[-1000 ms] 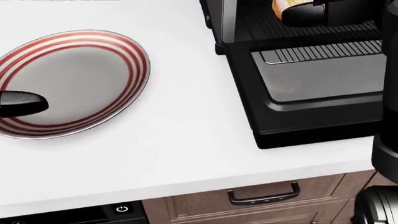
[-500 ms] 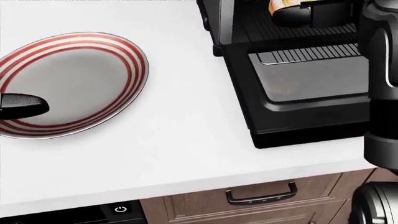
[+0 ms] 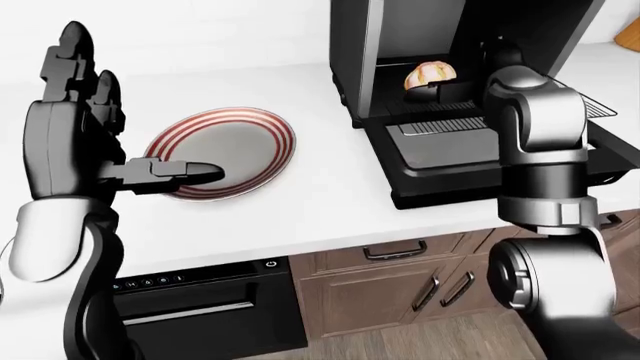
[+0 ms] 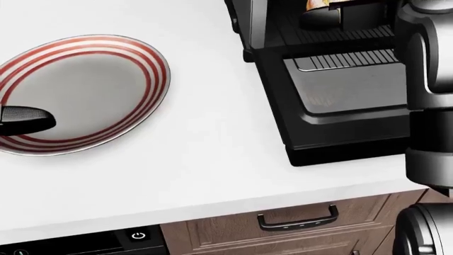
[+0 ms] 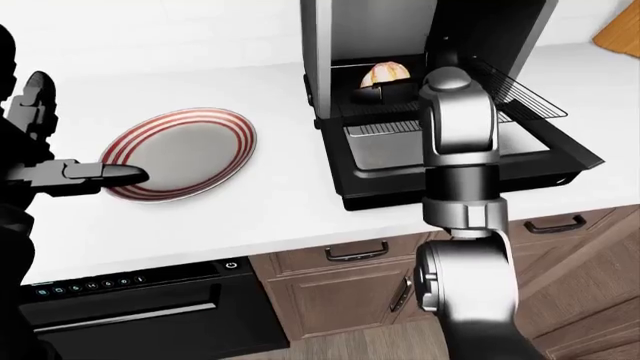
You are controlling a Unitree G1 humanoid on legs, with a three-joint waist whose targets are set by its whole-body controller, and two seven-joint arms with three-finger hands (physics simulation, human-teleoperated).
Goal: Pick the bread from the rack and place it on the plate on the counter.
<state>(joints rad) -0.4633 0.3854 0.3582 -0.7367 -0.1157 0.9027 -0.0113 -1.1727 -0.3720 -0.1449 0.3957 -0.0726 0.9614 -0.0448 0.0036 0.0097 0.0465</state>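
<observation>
The bread (image 3: 430,73), a round orange-brown roll, sits on the rack inside the black toaster oven (image 3: 450,150), near the top of the left-eye view. My right hand (image 3: 445,91) reaches into the oven, its dark fingers just under and beside the bread. Whether they close round it does not show. In the head view the bread (image 4: 317,4) is cut off by the top edge. The red-striped plate (image 3: 250,139) lies on the white counter to the left. My left hand (image 3: 120,120) is open and raised, with its thumb (image 4: 25,119) over the plate's left rim.
The oven's door (image 4: 354,122) lies open flat on the counter, and a wire rack (image 5: 520,90) sticks out to its right. Wooden drawers with dark handles (image 4: 297,220) and a black appliance panel (image 3: 200,277) sit below the counter edge. A wooden board (image 5: 620,30) leans at the top right.
My right forearm has swung left into the head view's right side. The right hand has moved left, closer around the bread. The left hand and the plate have stayed put.
</observation>
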